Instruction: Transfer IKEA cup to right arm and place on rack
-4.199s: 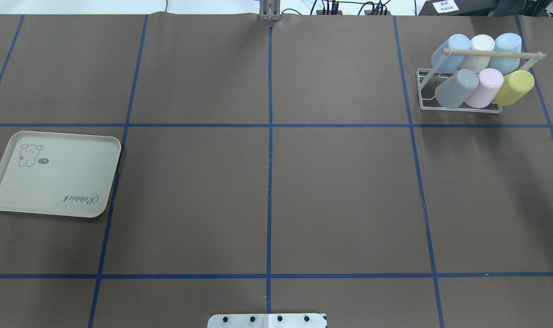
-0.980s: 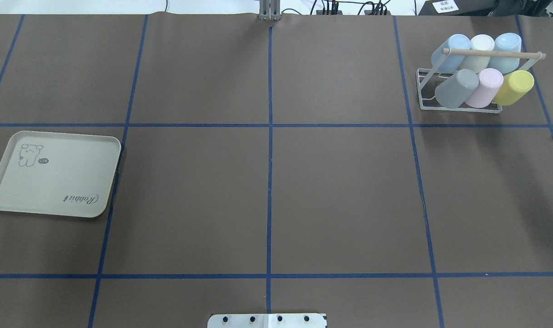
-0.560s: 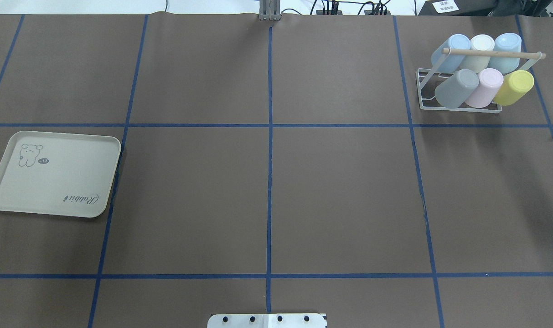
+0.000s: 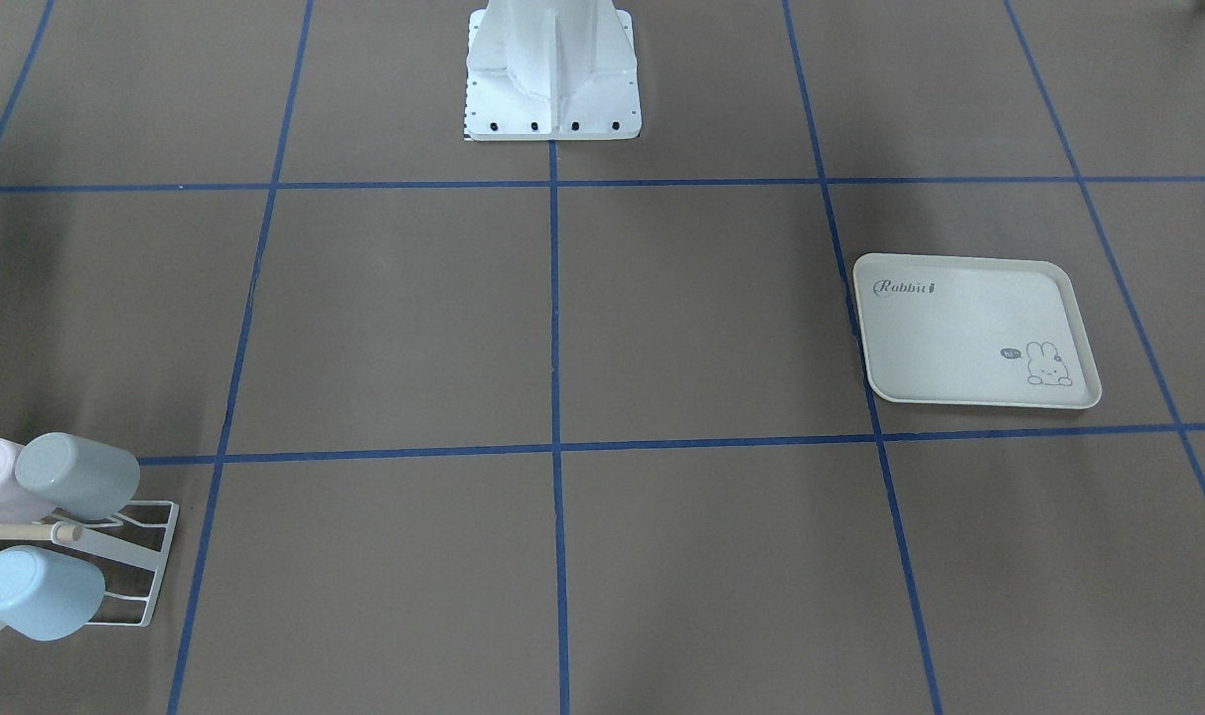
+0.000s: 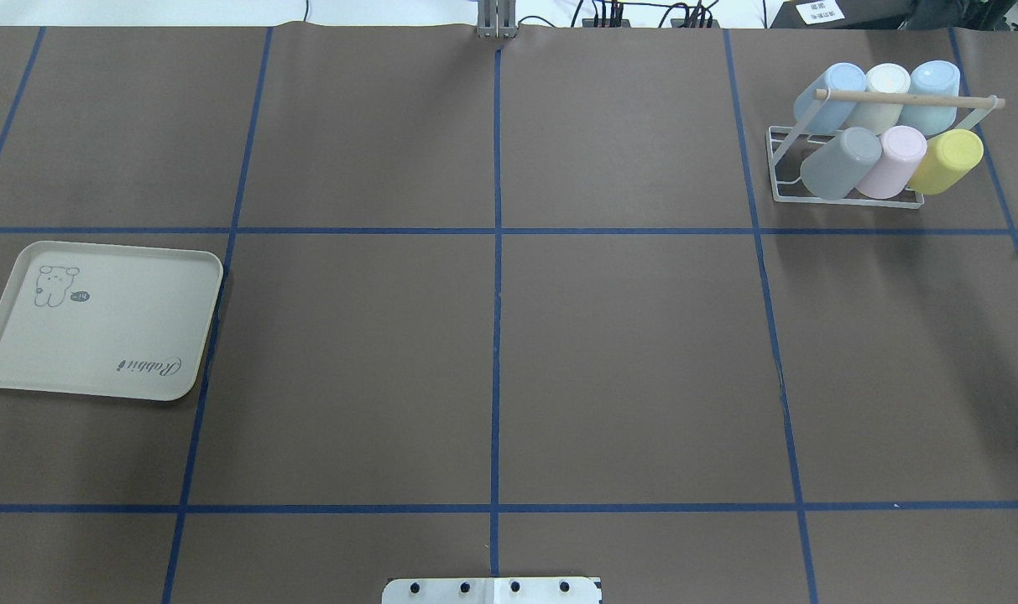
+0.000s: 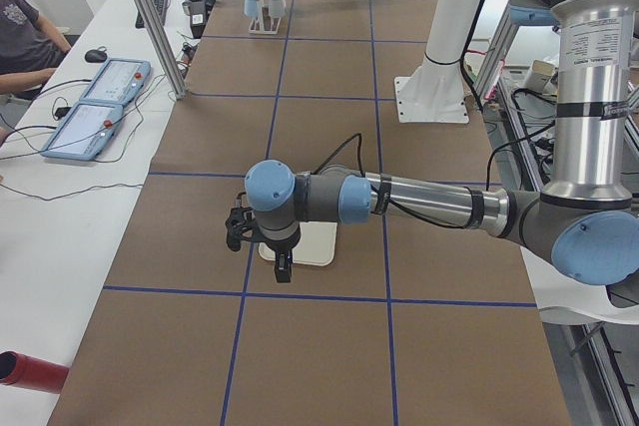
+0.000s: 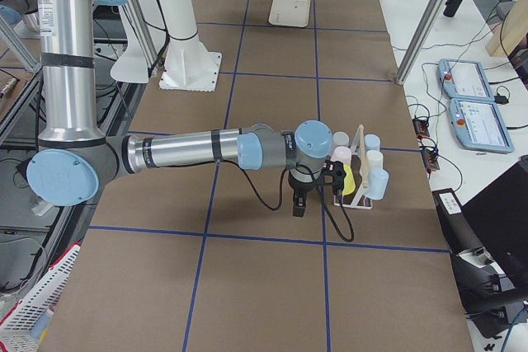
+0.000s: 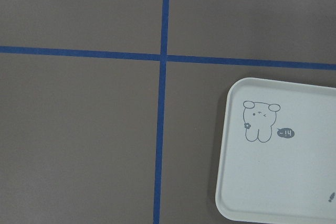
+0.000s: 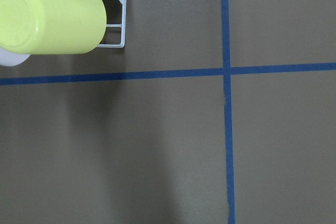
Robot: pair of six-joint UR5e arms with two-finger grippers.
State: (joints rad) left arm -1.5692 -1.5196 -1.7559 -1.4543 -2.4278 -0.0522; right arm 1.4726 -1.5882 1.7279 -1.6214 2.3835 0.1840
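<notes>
1. Start at the right gripper [image 7: 299,204], hanging fingers-down near the low white wire rack [image 5: 784,159], on its robot-ward side. Cannot tell the jaw opening from the side view alone. See no cup in its grasp.
2. Find the left gripper [image 6: 284,268] hanging fingers-down above the cream rectangular plastic tray with a rabbit print [image 5: 97,335]. Cannot tell the jaw opening there either. See nothing held.
3. Look for the task's cups on the rack, all six of them.
   - Nearer row: grey plastic cup [image 5: 840,162], pink plastic cup [image 5: 893,161], yellow plastic cup [image 5: 947,159].
   - Farther row: light-blue plastic cup [image 5: 840,80], cream plastic cup [image 5: 888,80], pale aqua plastic cup [image 5: 935,77].
   - Judge the placing finished, with only the retreat left.
4. Do that retreat well:
   - Raise the right gripper straight up before swinging it home, keeping the fingers off the yellow plastic cup, the only cup fully in the right wrist view.
   - Go slowly, and expect light cups perched loosely on prongs to rock or slide at a brush.
   - Steer clear of the light wooden rod [image 5: 907,98] spanning the rack's top.
5. Expect these materials and shapes:
   - Smooth, matte, slightly tapered tumblers with flat bases, tilted base-up.
   - Thin rigid wire under a round dowel.
   - A shallow tray with a raised lip and rounded corners.
   - A flat brown paper table cover [image 5: 626,361], gridded with blue tape [image 5: 496,335].
</notes>
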